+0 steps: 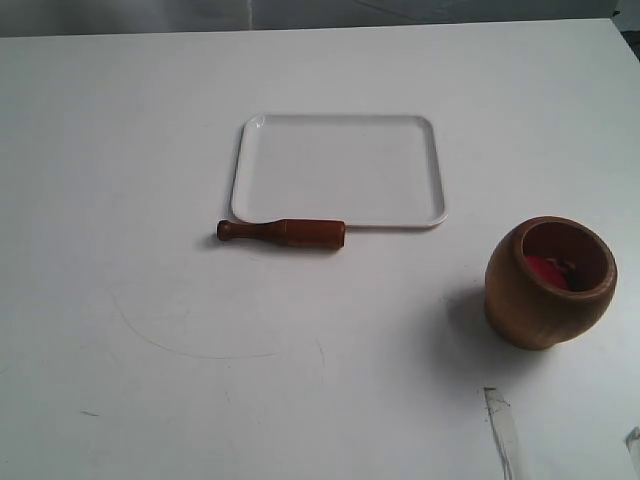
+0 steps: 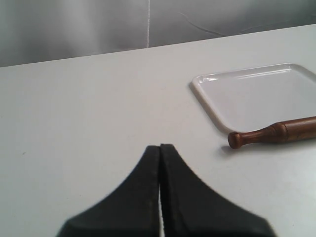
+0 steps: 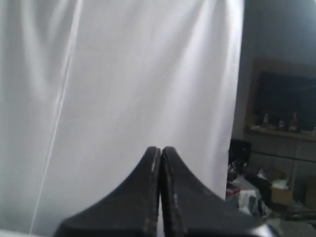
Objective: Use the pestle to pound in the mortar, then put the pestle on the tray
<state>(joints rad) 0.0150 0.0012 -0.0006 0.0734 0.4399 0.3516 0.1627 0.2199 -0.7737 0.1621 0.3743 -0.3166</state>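
- The pestle [image 1: 282,233] lies flat just beside the tray [image 1: 340,170]'s near rim, crowding that side; its other side opens onto bare surface [image 1: 200,380].
- The mortar [image 1: 545,300] stands well apart on the right, open room all round, mouth uncovered.

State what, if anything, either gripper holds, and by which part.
Nothing. Left gripper and right gripper are shut, empty; the pestle lies free by the tray.
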